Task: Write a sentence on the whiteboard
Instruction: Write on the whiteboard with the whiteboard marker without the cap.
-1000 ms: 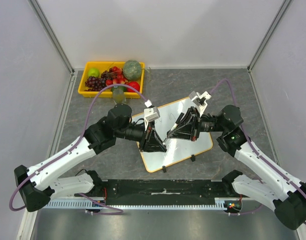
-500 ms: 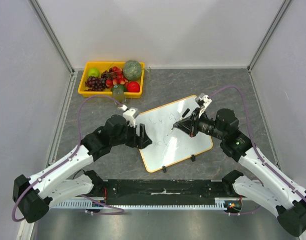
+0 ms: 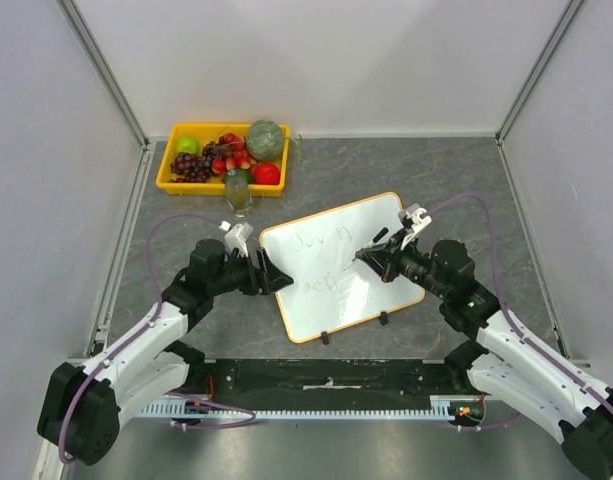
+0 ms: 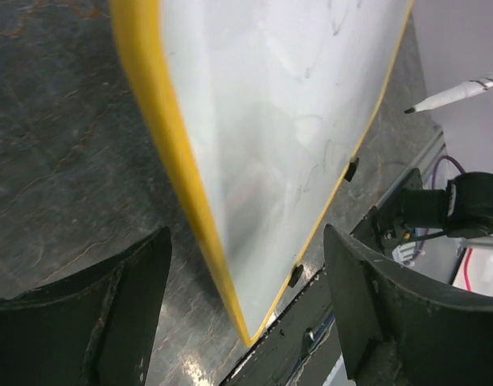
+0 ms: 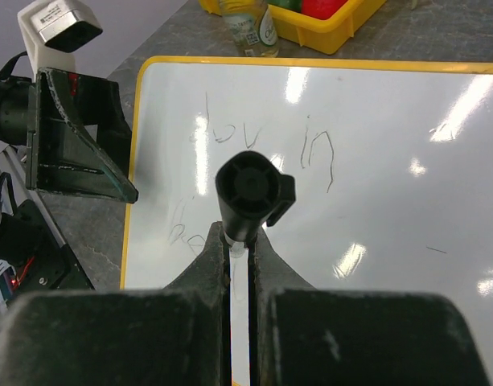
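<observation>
The whiteboard (image 3: 386, 225), white with a thin orange-yellow frame, lies flat at the table's middle. The sentence (image 3: 322, 240) is faint dark handwriting in two lines, also seen in the right wrist view as the sentence (image 5: 266, 138). My left gripper (image 3: 273, 279) is open at the board's left edge; the whiteboard's (image 4: 270, 121) near corner lies between its wide-apart fingers (image 4: 93, 322), untouched. My right gripper (image 5: 240, 257) is shut on a marker (image 5: 250, 191) held above the whiteboard (image 5: 391, 209). From above, the right gripper (image 3: 379, 258) hovers over the board's right half.
A yellow fruit tray (image 3: 164, 172) sits at the back left, with a small bottle (image 3: 238, 192) standing in front of it. Two black clips (image 4: 351, 169) sit on the board's near edge. A black rail (image 3: 326, 372) runs along the table's near side.
My left gripper has opened and drawn back left off the board. The right arm has moved down toward the board with the marker, shifting slightly right.
</observation>
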Action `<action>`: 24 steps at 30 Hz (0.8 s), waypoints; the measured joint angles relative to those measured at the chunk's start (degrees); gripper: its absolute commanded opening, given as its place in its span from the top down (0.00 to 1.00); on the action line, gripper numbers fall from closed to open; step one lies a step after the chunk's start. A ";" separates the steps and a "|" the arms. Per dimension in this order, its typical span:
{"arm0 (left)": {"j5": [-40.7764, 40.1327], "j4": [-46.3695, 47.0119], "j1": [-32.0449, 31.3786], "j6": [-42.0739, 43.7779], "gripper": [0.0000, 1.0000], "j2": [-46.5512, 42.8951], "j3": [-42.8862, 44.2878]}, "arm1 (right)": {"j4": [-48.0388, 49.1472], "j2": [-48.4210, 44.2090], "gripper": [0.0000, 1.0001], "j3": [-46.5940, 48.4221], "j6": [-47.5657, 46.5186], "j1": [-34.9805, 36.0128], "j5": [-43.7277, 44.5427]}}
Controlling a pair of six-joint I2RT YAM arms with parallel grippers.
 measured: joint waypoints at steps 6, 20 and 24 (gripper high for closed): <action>5.40 9.31 0.15 0.00 0.42 5.01 -0.61 | 2.93 1.18 1.00 -1.33 -1.42 3.89 1.16; 17.18 27.47 1.44 -2.82 0.98 11.54 -3.61 | 5.01 1.97 1.00 -4.26 -5.03 10.82 7.48; 17.22 27.30 1.57 -2.93 0.98 11.63 -3.63 | 6.19 1.79 1.00 -5.31 -5.55 12.46 11.52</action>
